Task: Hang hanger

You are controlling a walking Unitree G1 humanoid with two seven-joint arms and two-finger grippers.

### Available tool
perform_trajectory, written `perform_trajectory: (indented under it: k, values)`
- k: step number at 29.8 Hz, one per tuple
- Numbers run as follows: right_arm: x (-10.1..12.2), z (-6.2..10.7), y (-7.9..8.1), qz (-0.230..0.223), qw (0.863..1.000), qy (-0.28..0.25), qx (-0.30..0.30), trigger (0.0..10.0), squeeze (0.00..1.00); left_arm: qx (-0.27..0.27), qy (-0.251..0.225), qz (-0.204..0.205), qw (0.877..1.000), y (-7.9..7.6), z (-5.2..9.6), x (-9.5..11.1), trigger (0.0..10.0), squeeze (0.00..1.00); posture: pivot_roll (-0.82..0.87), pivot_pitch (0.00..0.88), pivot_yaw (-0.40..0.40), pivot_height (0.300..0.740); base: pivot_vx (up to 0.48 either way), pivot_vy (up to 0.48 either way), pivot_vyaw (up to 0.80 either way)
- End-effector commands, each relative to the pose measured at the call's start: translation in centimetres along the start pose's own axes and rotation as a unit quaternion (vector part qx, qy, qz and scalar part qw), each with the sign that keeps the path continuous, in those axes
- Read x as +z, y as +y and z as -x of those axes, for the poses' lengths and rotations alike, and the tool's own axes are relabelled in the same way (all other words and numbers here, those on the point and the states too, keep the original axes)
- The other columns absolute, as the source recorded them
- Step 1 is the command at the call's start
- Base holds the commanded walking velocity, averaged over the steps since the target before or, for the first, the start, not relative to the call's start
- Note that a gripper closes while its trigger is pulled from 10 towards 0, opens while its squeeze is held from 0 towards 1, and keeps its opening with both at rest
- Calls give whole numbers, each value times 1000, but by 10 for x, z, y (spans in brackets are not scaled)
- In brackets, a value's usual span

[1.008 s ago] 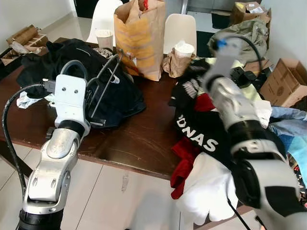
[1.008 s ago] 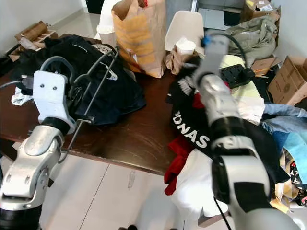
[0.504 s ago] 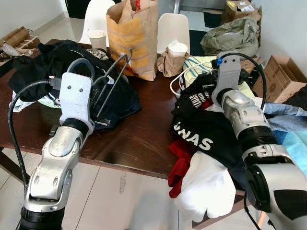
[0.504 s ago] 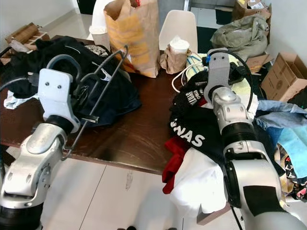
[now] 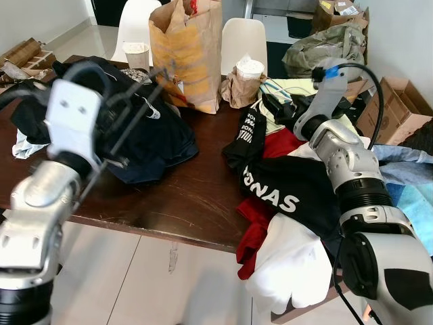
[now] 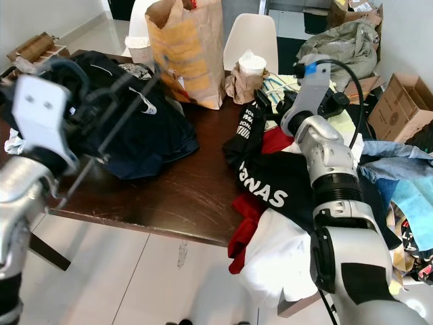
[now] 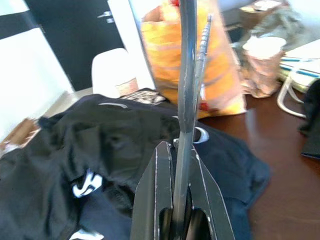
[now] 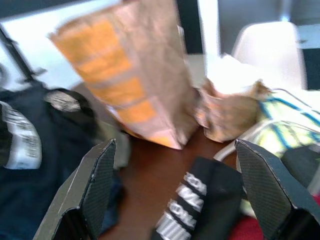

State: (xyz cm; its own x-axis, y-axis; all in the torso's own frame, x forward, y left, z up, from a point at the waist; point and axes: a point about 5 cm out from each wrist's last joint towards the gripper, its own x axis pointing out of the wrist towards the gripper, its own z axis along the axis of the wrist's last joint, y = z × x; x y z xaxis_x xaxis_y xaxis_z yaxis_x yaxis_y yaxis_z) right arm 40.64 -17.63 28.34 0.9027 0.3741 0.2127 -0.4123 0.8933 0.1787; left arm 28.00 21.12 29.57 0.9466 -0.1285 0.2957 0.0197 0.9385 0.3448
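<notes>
At the near left of the frame, the left pincer [image 7: 175,220] is clamped tight on the dark wire hanger [image 5: 128,118], whose thin rod runs straight up between the two black fingers in the left wrist view. The hanger is held in the air over the left part of the brown table [image 5: 189,196], tilted up toward the paper bag [image 5: 186,51], just above a heap of dark clothes [image 5: 145,132]. This arm is blurred, so it is probably moving.

At the right of the frame, the right pincer [image 8: 175,185] hovers with its fingers spread wide and nothing between them, above a black garment with white lettering [image 5: 274,193] that lies over red and white cloth at the table's near right edge.

Farther back stand two paper cups [image 5: 251,70] and two white chairs [image 5: 245,35]; cardboard boxes sit at the upper right.

Risks, as I judge them: no rail or hook to hang on is visible, so the robot must turn and carry the hanger. The thin wire could twist in the grip, or its lower corner could snag the dark clothes or knock the bag during the swing.
</notes>
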Motion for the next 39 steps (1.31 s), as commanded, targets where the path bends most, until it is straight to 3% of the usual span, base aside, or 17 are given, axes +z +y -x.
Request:
perform_trajectory:
  k: [1, 2, 3, 4, 6, 11, 14, 17, 19, 21, 22, 23, 25, 28, 29, 31, 39]
  values:
    - [7, -1, 4, -13, 1000, -18, 18, 10000, 647, -21, 2, -3, 1000, 0, 1, 4, 10000, 0, -20, 140, -34, 740, 0, 0, 0]
    - [11, -1, 8, -24, 998, -32, 44, 10000, 165, -45, 9, -10, 999, -1, 2, 6, 10000, 0, -11, 142, -38, 740, 0, 0, 0]
    - [11, -1, 8, -24, 998, -32, 44, 10000, 165, -45, 9, -10, 999, -1, 2, 6, 10000, 0, -11, 142, -38, 740, 0, 0, 0]
    - [15, 0, 15, -37, 995, -45, 78, 10000, 0, -71, 13, -6, 997, -1, 4, 9, 10000, 0, -9, 144, -41, 740, 0, 0, 0]
    - [15, 0, 15, -37, 995, -45, 78, 10000, 0, -71, 13, -6, 997, -1, 4, 9, 10000, 0, -9, 144, -41, 740, 0, 0, 0]
    - [22, 10, 43, -33, 970, -65, 232, 10000, 0, -220, 39, 18, 974, -4, 24, 18, 10000, 0, -2, 141, -36, 740, 0, 0, 0]
    - [23, 26, 59, -23, 936, -65, 346, 10000, 0, -314, 80, -14, 946, -8, 40, 14, 10000, 0, 3, 141, -42, 740, 0, 0, 0]
    - [23, 26, 59, -23, 936, -65, 346, 10000, 0, -314, 80, -14, 946, -8, 40, 14, 10000, 0, 3, 141, -42, 740, 0, 0, 0]
    - [22, 54, 73, -4, 880, -39, 473, 10000, 0, -371, 84, -8, 925, -7, 51, 19, 10000, 0, -2, 140, -42, 740, 0, 0, 0]
    - [22, 54, 73, -4, 880, -39, 473, 10000, 0, -371, 84, -8, 925, -7, 51, 19, 10000, 0, -2, 140, -42, 740, 0, 0, 0]
    - [21, 63, 76, 1, 861, -27, 508, 10000, 0, -387, 82, -2, 919, -6, 54, 21, 10000, 0, -2, 140, -40, 740, 0, 0, 0]
    - [21, 63, 76, 1, 861, -27, 508, 10000, 0, -387, 82, -2, 919, -6, 54, 21, 10000, 0, -2, 140, -40, 740, 0, 0, 0]
    - [31, 82, 91, 40, 796, 2, 604, 10000, 0, -463, 87, 6, 882, -2, 63, 26, 10000, 0, 3, 138, -35, 740, 0, 0, 0]
    - [32, 93, 101, 73, 751, 33, 655, 10000, 0, -503, 87, 5, 860, 2, 67, 32, 10000, 0, 4, 138, -34, 740, 0, 0, 0]
    - [32, 93, 101, 73, 751, 33, 655, 10000, 0, -503, 87, 5, 860, 2, 67, 32, 10000, 0, 4, 138, -34, 740, 0, 0, 0]
    - [25, 99, 110, 110, 722, 70, 680, 10000, 0, -525, 85, 4, 847, 3, 68, 38, 10000, 0, 3, 135, -35, 740, 0, 0, 0]
    - [10, 100, 128, 194, 692, 111, 687, 10000, 0, -570, 95, -6, 816, -6, 70, 39, 10000, 0, 4, 136, -37, 740, 0, 0, 0]
